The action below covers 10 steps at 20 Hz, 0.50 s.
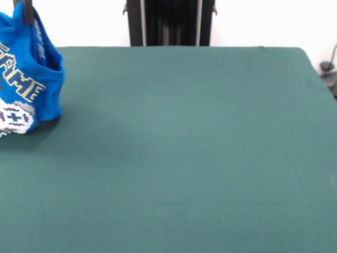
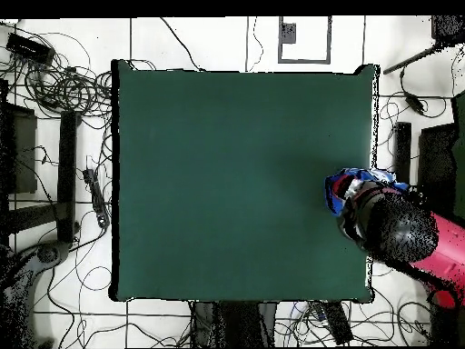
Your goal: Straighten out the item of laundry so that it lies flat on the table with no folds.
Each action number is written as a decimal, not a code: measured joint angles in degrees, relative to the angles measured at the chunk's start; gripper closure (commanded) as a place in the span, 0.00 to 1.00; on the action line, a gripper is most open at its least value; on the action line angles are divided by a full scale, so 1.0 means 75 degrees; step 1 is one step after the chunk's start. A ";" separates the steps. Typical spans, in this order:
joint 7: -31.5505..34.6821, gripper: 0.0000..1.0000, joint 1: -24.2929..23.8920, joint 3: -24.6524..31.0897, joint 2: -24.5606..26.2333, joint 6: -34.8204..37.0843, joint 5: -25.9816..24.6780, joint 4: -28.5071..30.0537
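So the hand point(image 1: 26, 10) is pinching the blue T-shirt point(image 1: 29, 79) by its top, letting it hang bunched right at the worktop point(image 1: 179, 147) edge, bottom just brushing the cloth. Looks like mid-lift to me. Next it probably wants dragging inward, since nearly the whole worktop beyond the shirt is open room.

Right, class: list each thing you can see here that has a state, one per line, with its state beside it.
T-shirt: lifted, hanging bunched at the table's edge, not flat.
Gripper: raised at the shirt's top; shut on the cloth.
Table: green cloth smooth.
Arm: reaching over the table's edge, above the shirt.
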 measured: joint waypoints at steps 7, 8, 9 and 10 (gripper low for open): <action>0.0002 1.00 0.0427 -0.0105 0.0000 -0.0034 0.0106 0.0073; 0.0002 1.00 0.0485 -0.0129 0.0001 -0.0047 0.0125 0.0083; 0.0002 1.00 0.0651 -0.0215 0.0000 -0.0083 0.0171 0.0104; 0.0002 1.00 0.0702 -0.0244 -0.0001 -0.0097 0.0186 0.0111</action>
